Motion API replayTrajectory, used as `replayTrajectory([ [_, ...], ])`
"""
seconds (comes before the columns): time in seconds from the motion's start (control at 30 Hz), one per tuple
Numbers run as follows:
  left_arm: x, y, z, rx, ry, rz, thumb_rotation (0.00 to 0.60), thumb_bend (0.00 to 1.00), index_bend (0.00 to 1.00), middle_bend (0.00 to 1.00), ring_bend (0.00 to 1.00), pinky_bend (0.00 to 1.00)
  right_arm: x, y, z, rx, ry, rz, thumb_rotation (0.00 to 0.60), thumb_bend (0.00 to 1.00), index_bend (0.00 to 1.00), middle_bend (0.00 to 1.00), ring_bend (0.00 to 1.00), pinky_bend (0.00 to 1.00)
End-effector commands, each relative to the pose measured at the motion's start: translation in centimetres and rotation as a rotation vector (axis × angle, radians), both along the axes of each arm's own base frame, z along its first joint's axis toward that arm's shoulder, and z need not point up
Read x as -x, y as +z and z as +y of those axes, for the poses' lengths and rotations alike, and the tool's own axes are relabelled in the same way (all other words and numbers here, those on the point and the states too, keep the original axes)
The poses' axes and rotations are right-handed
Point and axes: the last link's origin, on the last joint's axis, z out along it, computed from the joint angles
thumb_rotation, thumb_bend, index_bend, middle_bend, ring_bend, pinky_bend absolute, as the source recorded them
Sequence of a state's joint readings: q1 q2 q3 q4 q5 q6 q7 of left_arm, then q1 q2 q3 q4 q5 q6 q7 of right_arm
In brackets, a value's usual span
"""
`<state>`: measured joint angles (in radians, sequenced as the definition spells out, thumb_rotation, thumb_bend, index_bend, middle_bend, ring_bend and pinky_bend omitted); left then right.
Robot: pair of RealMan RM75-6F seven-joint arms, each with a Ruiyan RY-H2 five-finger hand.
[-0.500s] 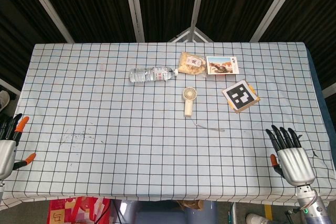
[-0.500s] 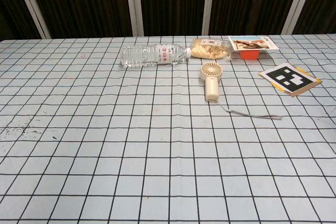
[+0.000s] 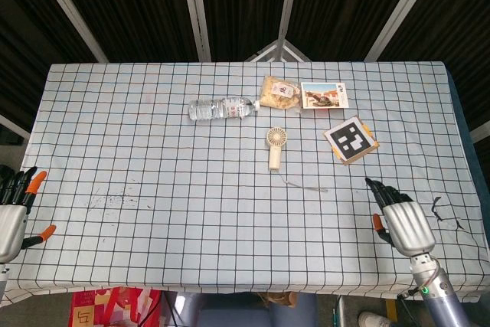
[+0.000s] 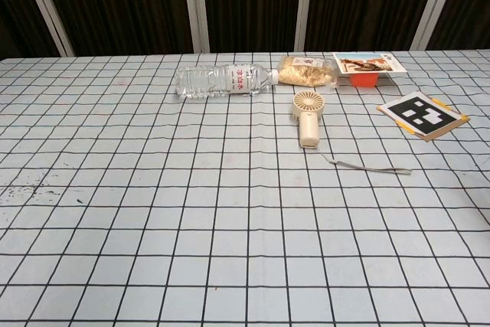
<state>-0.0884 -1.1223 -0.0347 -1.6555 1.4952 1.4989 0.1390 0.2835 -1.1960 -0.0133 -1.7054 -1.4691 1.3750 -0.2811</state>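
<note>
My right hand (image 3: 402,221) hovers over the table's near right part, fingers stretched out and holding nothing; the black-and-white marker tile is the nearest thing, up and to its left. My left hand (image 3: 14,212) sits off the table's near left edge, fingers spread with orange tips, empty. Neither hand shows in the chest view. There the fan (image 4: 307,115) lies in the middle, a clear water bottle (image 4: 222,80) lies on its side behind it, and a snack bag (image 4: 307,70) is beside that.
A printed card on an orange box (image 3: 324,96) lies at the back right, and a black-and-white marker tile (image 3: 351,140) lies right of the fan. A checked cloth (image 3: 153,158) covers the table, with dark smudges (image 3: 111,201) near the left front. A red bag (image 3: 107,308) sits below the front edge.
My right hand has moved left and forward over the table. The left hand has barely moved. The objects have not moved.
</note>
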Motion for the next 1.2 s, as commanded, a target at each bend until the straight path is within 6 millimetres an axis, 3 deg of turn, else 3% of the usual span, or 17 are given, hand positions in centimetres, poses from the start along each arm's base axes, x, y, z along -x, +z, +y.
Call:
replayTrajectory([
  [0.03,0.1,0.0,0.1,0.005,0.007,-0.004,0.6,0.09,0.0,0.0,0.0,0.0,-2.9,-2.2,-2.9,-0.024,0.043,-0.022,0.6,0.56,0.0,0.65,0.71,0.81],
  [0.17,0.2,0.2,0.2,0.002,0.014,-0.019,0.6,0.09,0.0,0.0,0.0,0.0,-5.7,-5.2,-5.8,-0.073,0.041,-0.068,0.6,0.61,0.0,0.76,0.83,0.89],
  [0.23,0.1,0.3,0.3,0.003,0.009,-0.018,0.6,0.09,0.0,0.0,0.0,0.0,-6.8,-6.9,-7.3,-0.1,0.027,-0.076,0.6,0.7,0.0,0.79,0.86,0.91],
  [0.4,0.3,0.4,0.2,0.012,0.016,-0.024,0.6,0.09,0.0,0.0,0.0,0.0,-8.7,-10.6,-9.7,-0.155,-0.013,-0.062,0.6,0.81,0.0,0.81,0.88,0.92],
  [0.57,0.5,0.8,0.4,0.01,0.021,-0.031,0.6,0.09,0.0,0.0,0.0,0.0,-9.4,-13.4,-11.1,-0.188,-0.052,-0.04,0.6,0.82,0.0,0.81,0.88,0.92],
  [0.8,0.6,0.9,0.4,0.02,0.031,-0.044,0.6,0.09,0.0,0.0,0.0,0.0,-9.5,-15.5,-12.4,-0.202,-0.099,-0.025,0.6,0.82,0.0,0.81,0.88,0.92],
  [1.2,0.7,0.9,0.6,0.024,0.043,-0.057,0.6,0.09,0.0,0.0,0.0,0.0,-9.8,-16.6,-13.9,-0.203,-0.118,-0.035,0.6,0.83,0.0,0.81,0.88,0.92],
])
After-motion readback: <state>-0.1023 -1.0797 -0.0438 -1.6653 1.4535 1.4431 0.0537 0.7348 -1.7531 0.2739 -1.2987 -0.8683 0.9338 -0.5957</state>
